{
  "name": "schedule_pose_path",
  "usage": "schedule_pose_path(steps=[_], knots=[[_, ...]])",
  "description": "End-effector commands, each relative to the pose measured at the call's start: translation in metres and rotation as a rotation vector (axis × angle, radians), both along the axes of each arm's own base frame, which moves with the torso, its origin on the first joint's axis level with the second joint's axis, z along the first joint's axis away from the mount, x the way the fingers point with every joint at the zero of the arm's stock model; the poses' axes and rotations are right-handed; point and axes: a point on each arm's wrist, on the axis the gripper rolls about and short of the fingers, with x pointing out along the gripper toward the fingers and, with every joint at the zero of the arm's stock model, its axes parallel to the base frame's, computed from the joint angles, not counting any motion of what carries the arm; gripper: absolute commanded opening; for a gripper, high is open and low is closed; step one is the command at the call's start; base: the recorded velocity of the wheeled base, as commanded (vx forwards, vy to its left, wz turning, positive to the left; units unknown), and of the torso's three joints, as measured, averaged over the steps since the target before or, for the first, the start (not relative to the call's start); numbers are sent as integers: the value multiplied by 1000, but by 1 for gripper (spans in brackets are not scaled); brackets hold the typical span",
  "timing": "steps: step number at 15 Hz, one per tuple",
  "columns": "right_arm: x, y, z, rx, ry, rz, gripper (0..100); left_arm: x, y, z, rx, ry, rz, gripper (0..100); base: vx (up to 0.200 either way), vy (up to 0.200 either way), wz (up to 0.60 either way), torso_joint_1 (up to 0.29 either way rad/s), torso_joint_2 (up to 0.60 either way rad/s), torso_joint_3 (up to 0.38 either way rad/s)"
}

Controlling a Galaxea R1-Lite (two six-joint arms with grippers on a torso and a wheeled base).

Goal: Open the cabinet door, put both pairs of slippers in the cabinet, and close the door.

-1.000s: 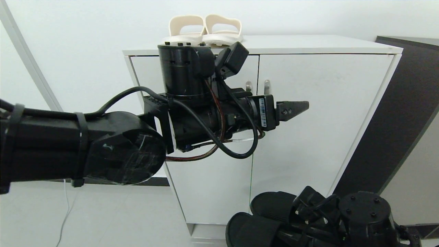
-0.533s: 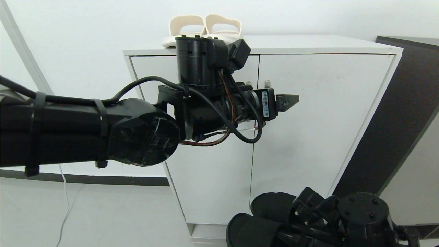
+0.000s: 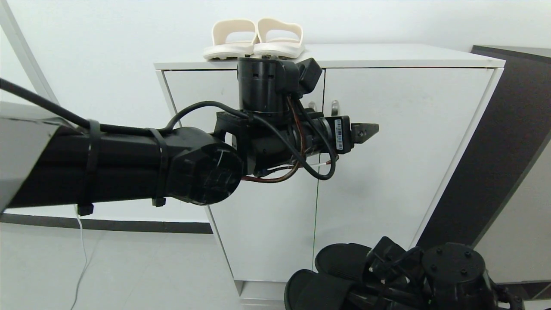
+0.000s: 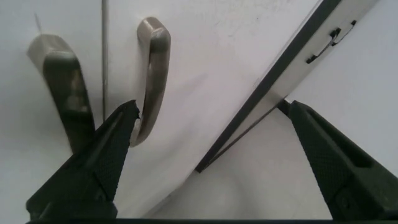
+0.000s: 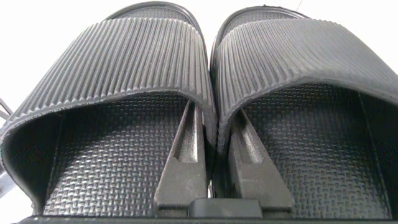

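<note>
The white cabinet (image 3: 387, 142) has both doors shut, with two metal handles (image 3: 335, 107) at the middle seam. A cream pair of slippers (image 3: 254, 39) rests on its top. My left gripper (image 3: 366, 131) hovers in front of the doors close to the handles. In the left wrist view it (image 4: 211, 109) is open, and one fingertip (image 4: 121, 134) lies beside the right door's handle (image 4: 152, 81) without holding it. My right gripper (image 5: 216, 112) is shut on the black slippers (image 5: 155, 68), one finger inside each, pinching their inner walls together. This pair (image 3: 340, 275) hangs low before the cabinet's base.
A white wall lies to the cabinet's left, with a thin cable (image 3: 82, 258) hanging down to the pale floor. A dark panel (image 3: 486, 163) stands against the cabinet's right side.
My left arm has stretched farther toward the cabinet, its wrist shifting right; the open gripper stays near the handles. The right arm with the black slippers has barely moved.
</note>
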Motion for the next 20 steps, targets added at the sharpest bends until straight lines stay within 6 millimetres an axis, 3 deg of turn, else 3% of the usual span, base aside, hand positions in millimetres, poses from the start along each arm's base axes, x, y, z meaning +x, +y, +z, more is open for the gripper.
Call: schedule_pose_path(steps=[1,5,6,13,20], knots=[[0,0,-1,-1,2,2,0,6,-1,-2,-10,12,-10,100,0,0,0,0,0,0],[0,0,-1,-4,4,2,0,11,7,1,-51,45,-57,100,0,0,0,0,0,0],[0,0,-2,-5,5,2,0,13,9,0,-51,49,-49,0,0,0,0,0,0,0],[-8,-6,-7,8,39,64,0,11,14,-3,-63,86,-42,0,0,0,0,0,0,0],[-15,-12,-13,2,17,147,0,-35,29,2,-68,76,-90,0,0,0,0,0,0,0]])
